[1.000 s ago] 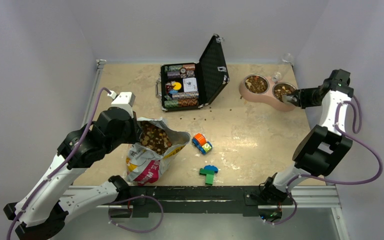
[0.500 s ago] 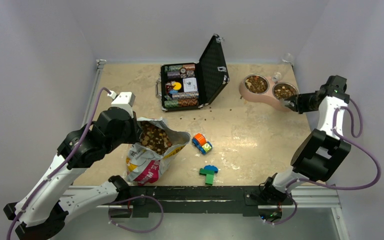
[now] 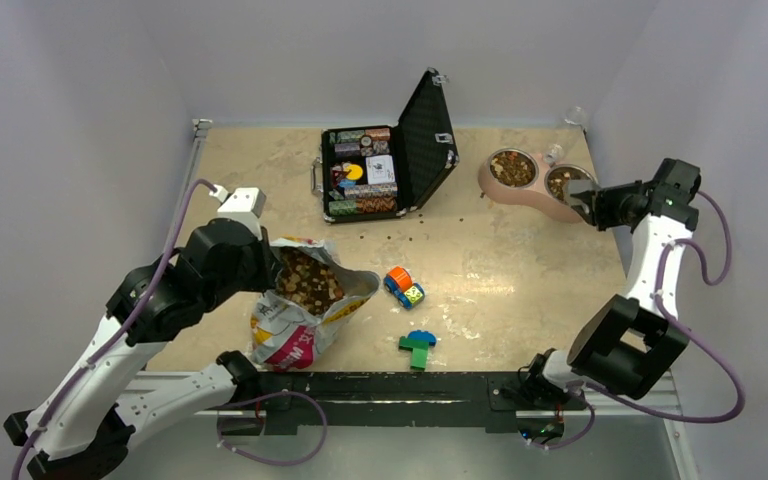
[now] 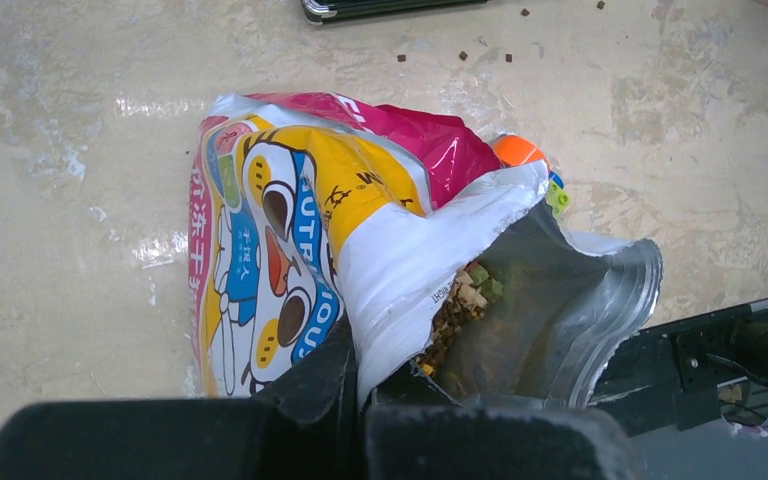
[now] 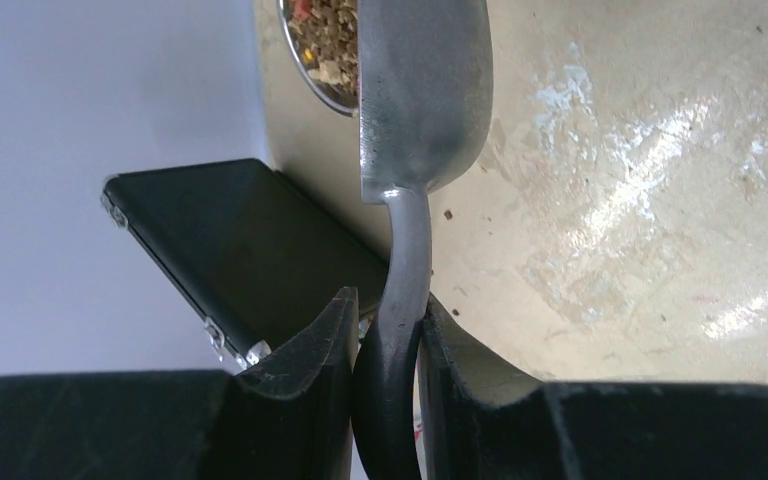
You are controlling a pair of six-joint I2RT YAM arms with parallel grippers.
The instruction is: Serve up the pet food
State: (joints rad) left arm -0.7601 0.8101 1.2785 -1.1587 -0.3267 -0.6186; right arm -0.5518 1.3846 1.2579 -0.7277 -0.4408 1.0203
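The pet food (image 3: 308, 280) fills an open pink, yellow and white bag (image 3: 288, 335) at the table's front left. My left gripper (image 3: 272, 262) is shut on the bag's rim. In the left wrist view the jaws (image 4: 365, 390) pinch the white edge of the bag (image 4: 290, 220), with kibble (image 4: 455, 310) inside. My right gripper (image 3: 600, 205) is shut on the black handle of a metal scoop (image 3: 580, 192), held beside the right cup of a pink double bowl (image 3: 525, 198). Both cups hold kibble (image 3: 512, 168). The right wrist view shows the scoop (image 5: 422, 90), my gripper (image 5: 388, 330) and bowl kibble (image 5: 325, 40).
An open black case (image 3: 375, 165) with chips stands at the back middle. A toy car (image 3: 403, 287) and a green and blue brick piece (image 3: 417, 347) lie in front. Loose kibble (image 3: 400, 237) is scattered before the case. A small clear cup (image 3: 554, 152) stands behind the bowl.
My right arm has shifted slightly, with the scoop still at the right cup of the bowl. My left arm has shifted slightly with the bag's rim.
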